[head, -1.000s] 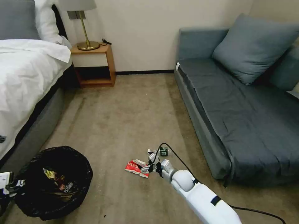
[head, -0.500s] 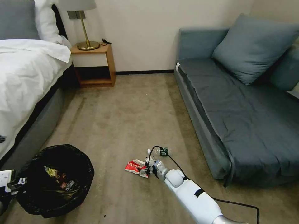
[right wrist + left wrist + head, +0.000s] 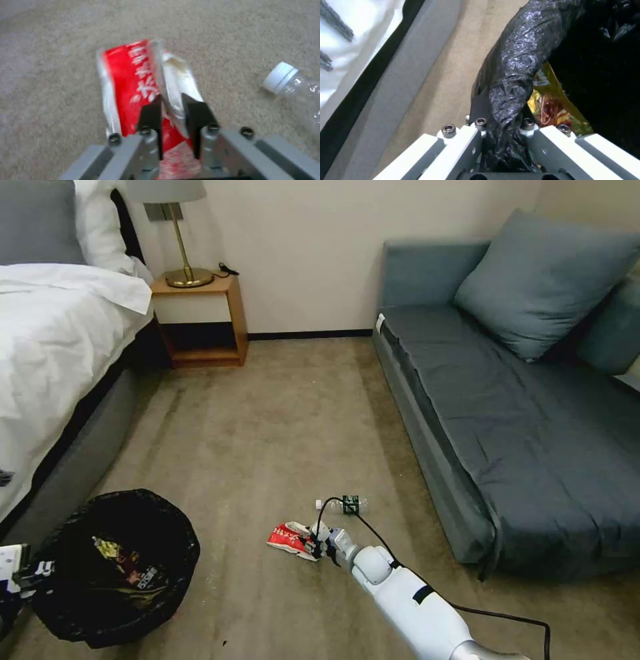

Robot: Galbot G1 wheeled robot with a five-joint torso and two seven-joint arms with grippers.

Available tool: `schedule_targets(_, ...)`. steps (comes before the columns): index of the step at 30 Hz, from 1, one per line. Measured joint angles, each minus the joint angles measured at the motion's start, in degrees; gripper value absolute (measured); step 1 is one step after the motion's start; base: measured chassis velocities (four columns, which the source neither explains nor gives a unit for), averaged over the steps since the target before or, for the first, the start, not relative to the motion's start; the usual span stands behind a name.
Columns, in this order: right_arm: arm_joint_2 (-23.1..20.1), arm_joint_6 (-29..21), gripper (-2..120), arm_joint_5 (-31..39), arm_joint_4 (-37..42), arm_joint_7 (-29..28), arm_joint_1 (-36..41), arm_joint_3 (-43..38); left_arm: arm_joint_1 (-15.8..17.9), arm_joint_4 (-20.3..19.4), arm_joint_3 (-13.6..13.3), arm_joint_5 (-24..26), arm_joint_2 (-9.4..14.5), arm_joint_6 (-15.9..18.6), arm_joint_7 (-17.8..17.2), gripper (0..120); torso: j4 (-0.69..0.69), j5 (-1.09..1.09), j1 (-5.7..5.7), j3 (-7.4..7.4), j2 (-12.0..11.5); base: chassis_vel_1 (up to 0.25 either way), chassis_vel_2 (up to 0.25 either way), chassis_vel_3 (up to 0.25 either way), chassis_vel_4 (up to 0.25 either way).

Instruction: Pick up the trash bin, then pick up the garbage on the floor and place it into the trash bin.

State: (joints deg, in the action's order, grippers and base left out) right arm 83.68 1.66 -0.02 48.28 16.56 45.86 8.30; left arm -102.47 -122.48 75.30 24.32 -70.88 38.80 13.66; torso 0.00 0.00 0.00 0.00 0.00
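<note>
1. Right wrist view: the right gripper has its fingers pinched on the red-and-white snack packet, low on the floor.
2. Lift straight, avoiding the bottle nearby.
3. The left gripper clamps the trash bin rim by the bed; keep its mouth level.

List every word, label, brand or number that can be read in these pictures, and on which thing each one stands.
None can be read for certain.
Red-and-white snack packet, held between the right gripper fingers: white characters, too blurred to read.
Gold snack wrapper inside the trash bin: small print, too blurred.
Plastic bottle: green label, too small.
</note>
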Motion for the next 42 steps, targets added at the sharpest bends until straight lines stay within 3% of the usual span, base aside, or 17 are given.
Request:
schedule_targets(4, -0.3, 0.2, 1, -0.2, 0.2, 0.0, 0.1, -0.1, 0.0, 0.0, 0.0, 0.0, 0.0, 0.0, -0.1, 3, 0.00, 0.00, 0.00, 0.00, 0.0, 0.000, 0.000, 0.000, 0.000)
schedule_targets(11, -1.8, -0.1, 0, 0.8, 3.7, -0.4, 1.7, -0.6, -0.3, -0.3, 0.1, 0.3, 0.0, 0.0, -0.1, 3, 0.00, 0.00, 0.00, 0.00, 0.0, 0.000, 0.000, 0.000, 0.000)
schedule_targets(13, -4.6, -1.6, 0, 5.0, 11.4, -1.4, 4.0, -1.1, -0.5, -0.4, 0.3, 0.4, 0.1, 0.0, -0.1, 3, 0.00, 0.00, 0.00, 0.00, 0.0, 0.000, 0.000, 0.000, 0.000)
schedule_targets(15, -5.3, -2.0, 0, 6.0, 13.4, -1.7, 4.5, -1.3, -0.4, -0.4, 0.3, 0.5, 0.1, 0.0, -0.1, 3, 0.00, 0.00, 0.00, 0.00, 0.0, 0.000, 0.000, 0.000, 0.000)
schedule_targets(19, -10.4, -5.0, 0, 13.7, 28.5, -4.7, 7.9, -1.9, -0.4, -0.7, 0.2, 0.6, -0.2, 0.0, -0.1, 3, -0.01, -0.01, 0.00, 0.00, 0.0, 0.000, 0.000, 0.000, 0.000)
schedule_targets(20, -10.4, -5.0, 0, 13.7, 28.5, -4.7, 7.9, -1.9, -0.4, -0.7, 0.2, 0.6, -0.2, 0.0, -0.1, 3, -0.01, -0.01, 0.00, 0.00, 0.0, 0.000, 0.000, 0.000, 0.000)
schedule_targets(21, -11.2, -6.6, 0, 16.2, 36.2, -8.2, 9.4, -1.5, -0.4, -1.0, 0.0, 0.5, -0.5, 0.1, -0.1, 3, -0.03, 0.00, 0.00, 0.00, 0.0, 0.000, 0.000, 0.000, 0.000)
schedule_targets(22, -11.2, -6.6, 0, 16.2, 36.2, -8.2, 9.4, -1.5, -0.4, -1.0, 0.0, 0.5, -0.5, 0.1, -0.1, 3, -0.03, 0.00, 0.00, 0.00, 0.0, 0.000, 0.000, 0.000, 0.000)
schedule_targets(23, -11.6, -8.6, 0, 19.8, 47.8, -13.1, 11.1, 1.6, -0.6, -1.4, -0.1, 0.4, -0.8, 0.1, -0.1, 3, 0.00, 0.00, 0.00, 0.00, 0.0, 0.000, 0.000, 0.000, 0.000)
schedule_targets(26, -10.8, -8.8, 0, 23.2, 54.4, -15.1, 10.8, 6.3, -0.6, -1.7, -0.1, 0.4, -0.9, 0.2, -0.1, 3, 0.00, 0.00, 0.00, 0.00, 0.0, 0.000, 0.000, 0.000, 0.000)
schedule_targets(36, -1.0, -4.6, 0, 23.2, 49.7, -14.3, 7.2, 17.7, -0.5, -1.8, 0.3, 0.4, -1.6, 0.3, -0.2, 3, 0.02, -0.01, 0.00, 0.00, 0.0, 0.000, 0.000, 0.000, 0.000)
schedule_targets(42, 0.5, -2.2, 0, 22.4, 48.7, -13.0, 6.8, 21.4, -0.4, -2.2, 0.2, 0.5, -1.6, 0.4, -0.3, 3, 0.00, -0.01, 0.00, 0.00, 0.0, 0.000, 0.000, 0.000, 0.000)
